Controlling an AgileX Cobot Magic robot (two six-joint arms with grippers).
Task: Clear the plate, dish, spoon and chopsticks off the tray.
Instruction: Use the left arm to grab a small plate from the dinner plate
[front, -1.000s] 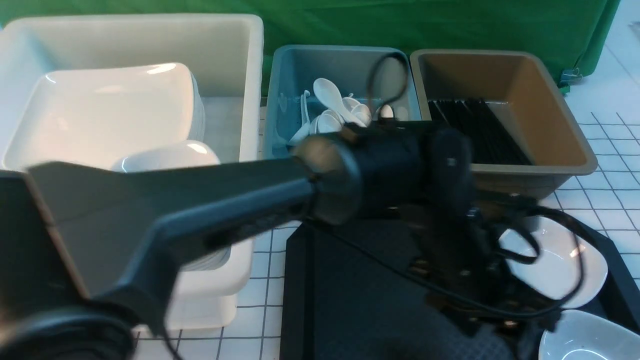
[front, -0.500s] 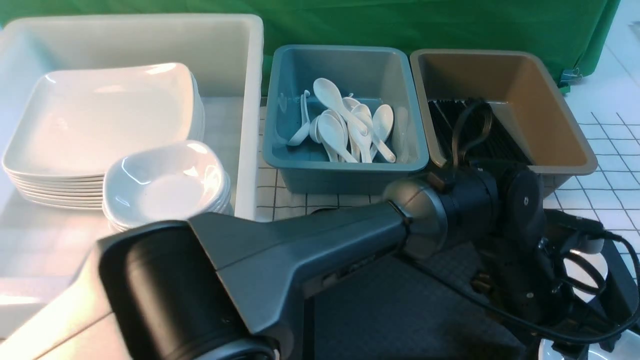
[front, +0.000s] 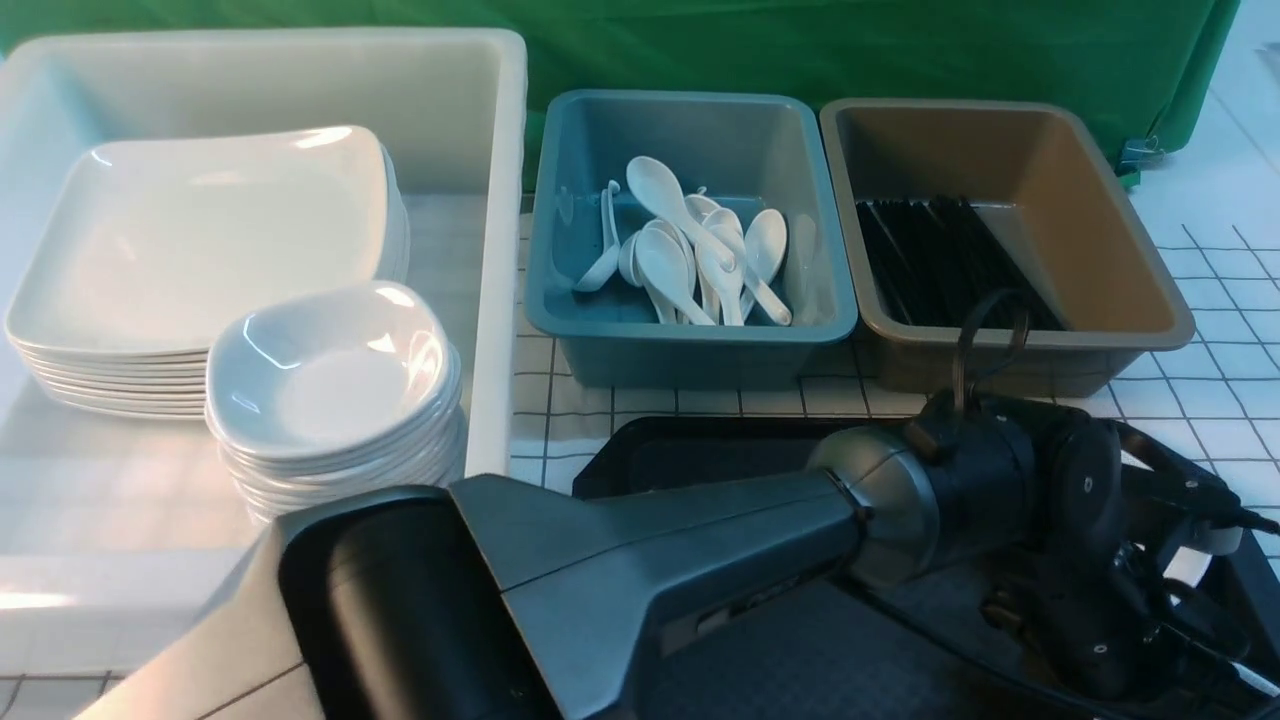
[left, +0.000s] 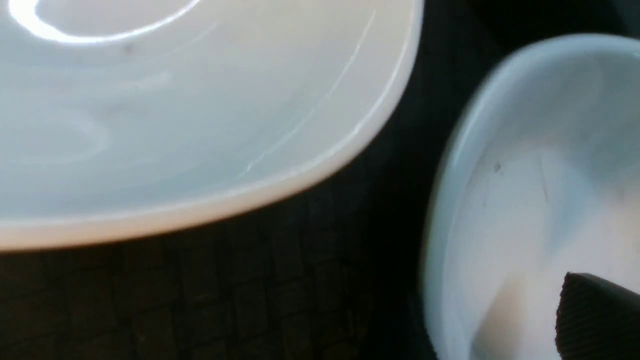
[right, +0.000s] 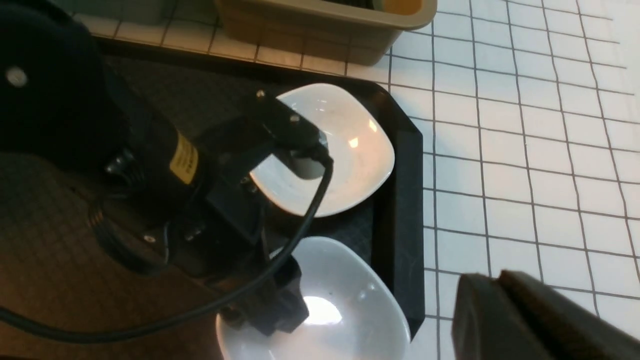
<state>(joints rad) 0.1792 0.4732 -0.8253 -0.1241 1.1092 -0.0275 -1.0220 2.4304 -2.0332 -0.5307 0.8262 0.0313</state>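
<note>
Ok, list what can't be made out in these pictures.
- Left tool: in the right wrist view its own body covers the jaws. The left wrist view shows only one finger, cut by the corner. Open or shut is unclear.
- Right tool: right wrist view, blurred and cut by the edge.
- Tray: front view, the left arm covers most of it, so what lies there is unseen.
- Nearer bowl: right wrist view, cut by the bottom edge.

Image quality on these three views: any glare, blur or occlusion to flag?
Front view: the left arm fills the foreground and hides most of the tray; mild highlights on the stacked bowls. Left wrist view: too close, everything soft, a bright arc of glare on one bowl. Right wrist view: blown-out spot on the near bowl, left arm underexposed.
</note>
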